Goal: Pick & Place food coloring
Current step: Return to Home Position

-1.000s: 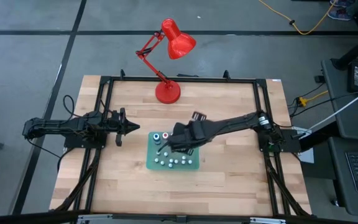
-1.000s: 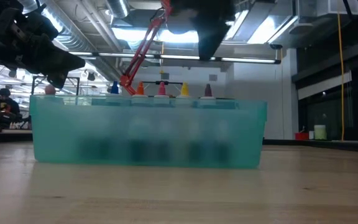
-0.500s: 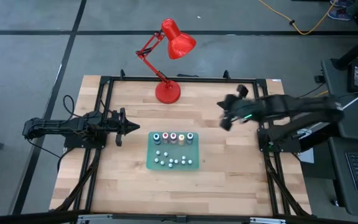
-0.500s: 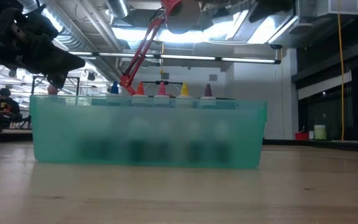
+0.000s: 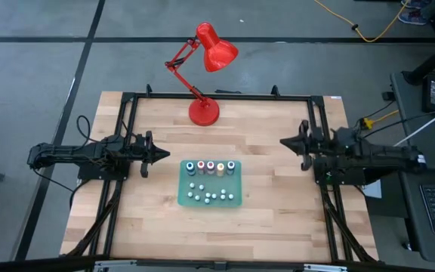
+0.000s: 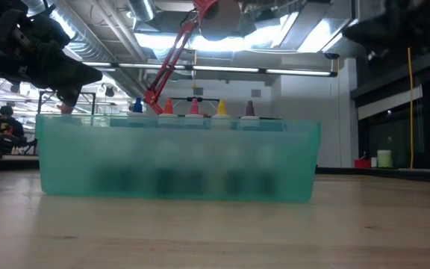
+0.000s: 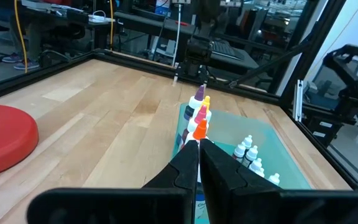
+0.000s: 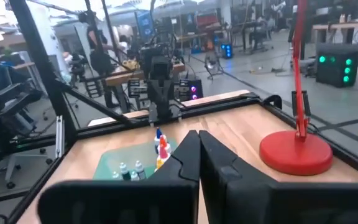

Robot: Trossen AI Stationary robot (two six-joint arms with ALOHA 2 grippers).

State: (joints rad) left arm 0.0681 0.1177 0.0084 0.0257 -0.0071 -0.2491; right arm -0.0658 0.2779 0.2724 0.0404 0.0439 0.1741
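Observation:
The food coloring bottles (image 5: pixel 210 167) stand upright in a row along the far side of a green tray (image 5: pixel 236 202), away from both grippers. In the low view their blue, orange, red, yellow and purple tops (image 6: pixel 193 107) stick up over the tray's translucent wall (image 6: pixel 178 161). My left gripper (image 5: pixel 162 155) is shut and hovers left of the tray, pointing at it. My right gripper (image 5: pixel 284 142) is shut and hovers to the right of the tray and a little farther back. The left wrist view shows the row of bottles (image 7: pixel 199 115) straight ahead of the shut fingers (image 7: pixel 199 144).
Several small white bottles (image 5: pixel 210 196) stand in the near part of the tray. A red desk lamp rests by its round base (image 5: pixel 205 112) near the table's far edge, with its head (image 5: pixel 217 51) beyond that edge. Bare wood lies on all sides of the tray.
My right gripper has left the spot above the right part of the bottle row, swung up and toward the table's right edge, and now hovers by its base at the right. The bottles it covered show again in the tray. The left arm has kept still.

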